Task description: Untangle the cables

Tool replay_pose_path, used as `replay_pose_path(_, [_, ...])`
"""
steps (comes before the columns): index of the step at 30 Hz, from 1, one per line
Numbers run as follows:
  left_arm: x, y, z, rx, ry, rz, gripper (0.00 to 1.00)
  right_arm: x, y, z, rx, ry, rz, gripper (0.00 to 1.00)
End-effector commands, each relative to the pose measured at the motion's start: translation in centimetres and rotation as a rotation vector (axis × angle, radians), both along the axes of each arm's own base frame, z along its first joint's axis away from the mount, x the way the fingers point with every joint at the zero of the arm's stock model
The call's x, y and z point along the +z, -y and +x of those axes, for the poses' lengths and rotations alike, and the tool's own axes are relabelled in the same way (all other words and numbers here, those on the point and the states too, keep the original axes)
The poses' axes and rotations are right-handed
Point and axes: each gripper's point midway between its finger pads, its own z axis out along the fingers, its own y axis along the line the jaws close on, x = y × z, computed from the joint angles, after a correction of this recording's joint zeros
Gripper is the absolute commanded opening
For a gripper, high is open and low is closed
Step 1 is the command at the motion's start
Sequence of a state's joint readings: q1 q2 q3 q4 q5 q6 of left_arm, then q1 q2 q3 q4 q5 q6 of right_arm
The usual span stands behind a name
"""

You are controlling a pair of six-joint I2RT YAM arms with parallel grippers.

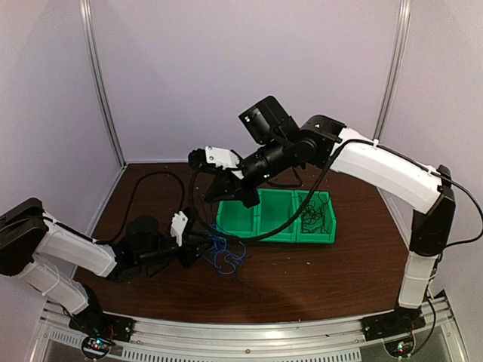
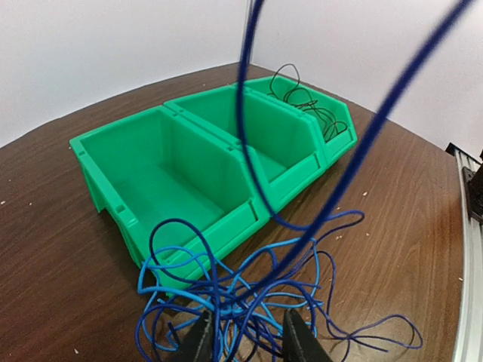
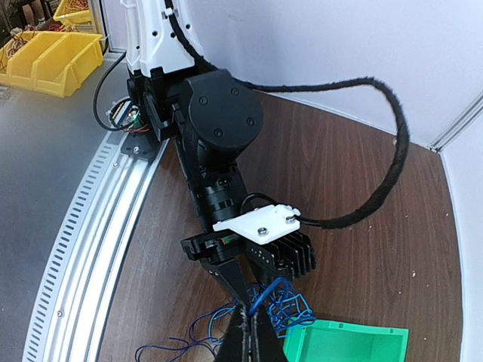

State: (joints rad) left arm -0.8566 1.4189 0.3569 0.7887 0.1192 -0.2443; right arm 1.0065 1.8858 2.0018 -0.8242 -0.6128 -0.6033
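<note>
Cables lay as a blue tangle on table, just beside bins. My left gripper sat half open, strands between fingers. My right gripper was pinched tight on cables, one strand raised.

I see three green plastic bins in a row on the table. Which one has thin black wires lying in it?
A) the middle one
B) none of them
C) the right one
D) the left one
C: in the overhead view the thin black wires lie in the right green bin. The left wrist view shows the middle bin and the left bin empty.
</note>
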Motion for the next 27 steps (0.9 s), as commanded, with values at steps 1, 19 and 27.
replay_pose_path(1, [-1.2, -1.7, 0.8, 0.097, 0.02, 0.018, 0.28, 8.5, 1.7, -1.7, 0.035, 0.124, 0.155, 0.0])
replay_pose_path(19, [1.2, -6.4, 0.1, 0.283, -0.024, -0.011, 0.31, 15.1, 8.6, -0.8, 0.051, 0.213, 0.266, 0.0])
replay_pose_path(27, [7.9, -7.2, -1.2, 0.245, 0.088, -0.062, 0.51, 9.1, 7.9, -1.2, 0.044, 0.117, 0.156, 0.0])
